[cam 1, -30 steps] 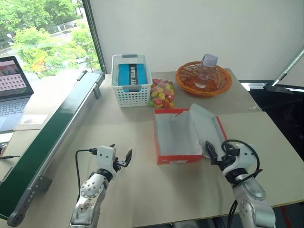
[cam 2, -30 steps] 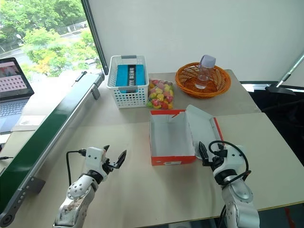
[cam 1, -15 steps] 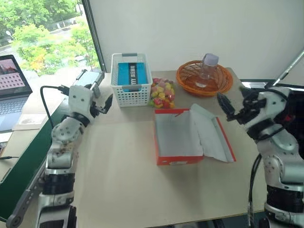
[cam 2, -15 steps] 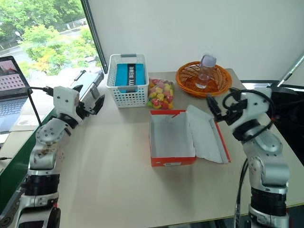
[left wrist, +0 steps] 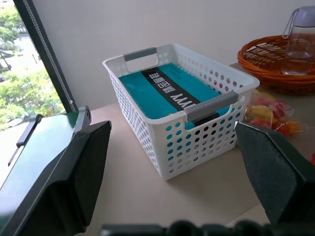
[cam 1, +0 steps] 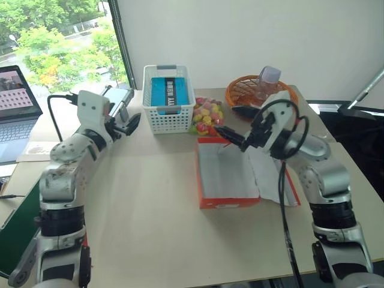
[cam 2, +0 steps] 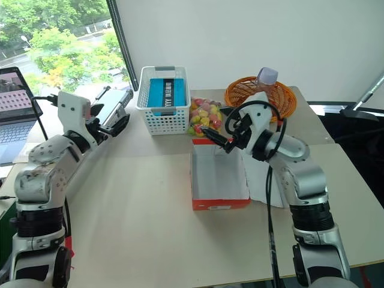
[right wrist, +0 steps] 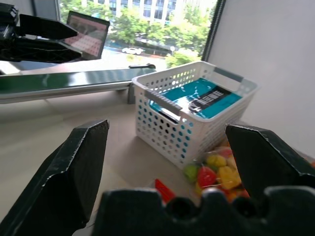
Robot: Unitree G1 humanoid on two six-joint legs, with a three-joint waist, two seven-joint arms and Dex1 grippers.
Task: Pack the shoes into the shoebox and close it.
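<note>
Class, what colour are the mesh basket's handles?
Grey, on the white mesh basket; clearest in the left wrist view.

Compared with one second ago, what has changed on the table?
Both arms rose from the near edge: the left gripper went toward the white basket, the right gripper swung left over the open shoebox. Both grippers stayed open and empty; nothing on the table moved.

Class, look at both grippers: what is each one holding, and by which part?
Nothing is held. The left gripper and the right gripper both stand open and empty above the table.
</note>
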